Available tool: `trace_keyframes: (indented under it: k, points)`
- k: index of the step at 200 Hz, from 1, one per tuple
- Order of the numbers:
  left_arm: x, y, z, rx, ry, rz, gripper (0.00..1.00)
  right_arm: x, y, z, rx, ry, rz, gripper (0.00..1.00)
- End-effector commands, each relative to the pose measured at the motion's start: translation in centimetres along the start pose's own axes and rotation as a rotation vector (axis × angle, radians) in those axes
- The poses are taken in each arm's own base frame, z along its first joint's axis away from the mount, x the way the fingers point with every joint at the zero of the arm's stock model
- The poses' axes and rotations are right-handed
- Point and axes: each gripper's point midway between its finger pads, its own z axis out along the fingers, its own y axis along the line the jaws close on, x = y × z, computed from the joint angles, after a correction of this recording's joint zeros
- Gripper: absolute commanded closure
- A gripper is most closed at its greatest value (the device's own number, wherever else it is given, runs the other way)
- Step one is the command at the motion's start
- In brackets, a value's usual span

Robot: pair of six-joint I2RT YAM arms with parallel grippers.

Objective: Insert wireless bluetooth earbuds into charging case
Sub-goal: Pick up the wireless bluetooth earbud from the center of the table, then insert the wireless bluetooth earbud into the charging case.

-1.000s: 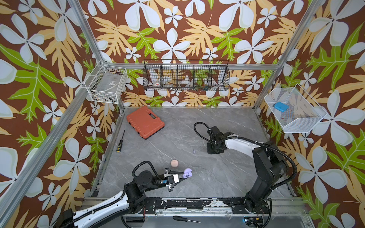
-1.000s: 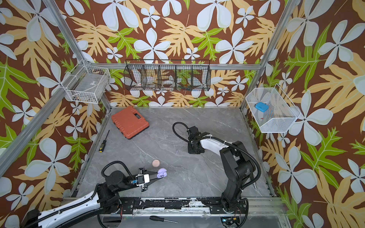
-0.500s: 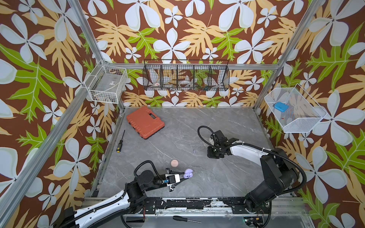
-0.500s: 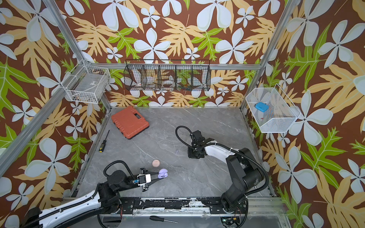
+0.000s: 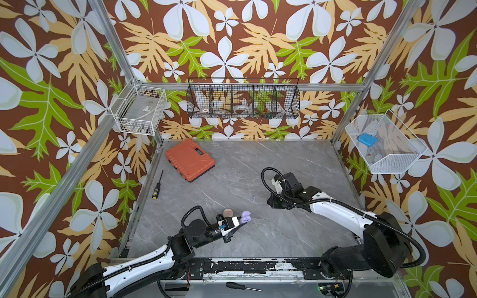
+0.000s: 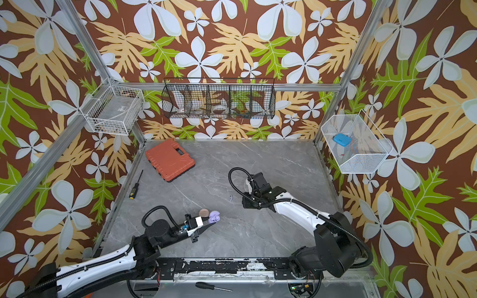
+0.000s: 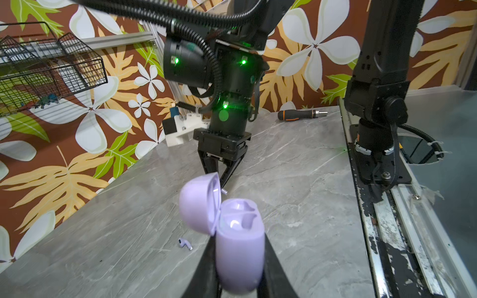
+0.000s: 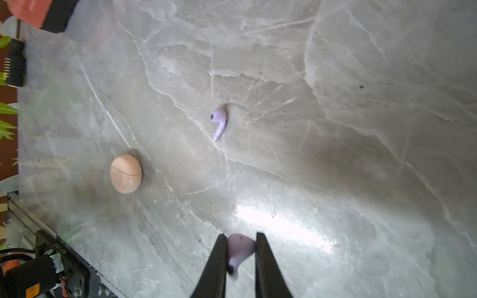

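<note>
In both top views my left arm stretches low over the counter, left tool clamped on the open lavender case; my right arm bends down, right tool aimed at the counter. Left wrist view: case lid tipped back, a loose lavender earbud near my left tool. Right wrist view: my right tool pinches a second lavender earbud; the shut pink case lies ahead.

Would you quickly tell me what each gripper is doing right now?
Left gripper: closed on the open lavender case.
Right gripper: closed on a lavender earbud.
</note>
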Motion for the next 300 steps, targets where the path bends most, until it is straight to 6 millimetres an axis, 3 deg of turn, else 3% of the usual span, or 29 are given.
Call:
trace_keyframes:
  k: [1,107,179,231,300]
  points:
    - [-1.2,1.6,0.1,-0.079,-0.036,-0.024,1.00,-0.8,1.3,-1.2,-0.027,-0.050,-0.009,0.82]
    - [-1.3,3.1,0.2,-0.154,-0.041,-0.077,1.00,-2.6,9.7,-7.5,-0.181,-0.226,-0.158,0.81]
    - [-1.9,4.5,-0.2,-0.220,-0.077,-0.129,1.00,-2.0,15.0,-10.6,-0.346,-0.330,-0.235,0.79]
    - [-2.6,5.3,-0.6,-0.256,-0.114,-0.171,1.00,-1.3,18.3,-11.8,-0.424,-0.366,-0.282,0.79]
    - [-3.5,6.1,-1.2,-0.288,-0.161,-0.203,1.00,-0.7,20.7,-11.3,-0.446,-0.378,-0.311,0.80]
